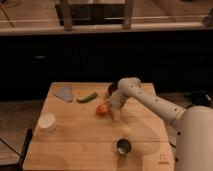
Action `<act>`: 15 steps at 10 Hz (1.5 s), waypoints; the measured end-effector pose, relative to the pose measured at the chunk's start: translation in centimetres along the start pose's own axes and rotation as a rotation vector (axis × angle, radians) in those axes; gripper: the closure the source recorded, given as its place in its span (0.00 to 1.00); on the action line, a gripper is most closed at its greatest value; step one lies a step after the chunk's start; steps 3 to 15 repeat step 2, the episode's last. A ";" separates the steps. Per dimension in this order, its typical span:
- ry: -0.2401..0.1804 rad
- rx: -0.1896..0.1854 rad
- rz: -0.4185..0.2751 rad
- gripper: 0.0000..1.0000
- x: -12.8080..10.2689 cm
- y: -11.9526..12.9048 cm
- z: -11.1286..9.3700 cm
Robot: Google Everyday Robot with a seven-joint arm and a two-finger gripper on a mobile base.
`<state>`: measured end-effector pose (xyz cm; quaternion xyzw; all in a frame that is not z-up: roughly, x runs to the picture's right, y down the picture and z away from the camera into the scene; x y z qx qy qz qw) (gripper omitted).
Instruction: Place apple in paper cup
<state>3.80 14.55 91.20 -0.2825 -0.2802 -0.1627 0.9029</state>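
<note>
Room: a dim space with a dark cabinet front and a glass-fronted rail far behind; a pale wooden desk (75, 145) fills the near middle of the camera view.
Apple: the apple (102, 109) lies on the desk near its centre, reddish-orange, on the surface and not lifted.
Paper cup: the paper cup (47, 122) stands upright near the left edge of the desk, well apart from the apple.
Other things: a green pepper (86, 97) and a grey-blue cloth (64, 92) lie on the far left; a dark round object (112, 89) sits far behind the arm; a metal cup (123, 147) stands near the front.
Gripper: the gripper (114, 109) hangs low just right of the apple, seemingly touching it; how wide it stands cannot be told.
Step in hand: judged to be the grasp of the apple, with nothing carried yet.
Next move: it calls for a firm hold on the apple, a lift, and a carry left and nearward to above the paper cup.
</note>
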 end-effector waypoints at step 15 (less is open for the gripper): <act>0.001 0.000 -0.001 0.25 0.0 -0.1 -0.2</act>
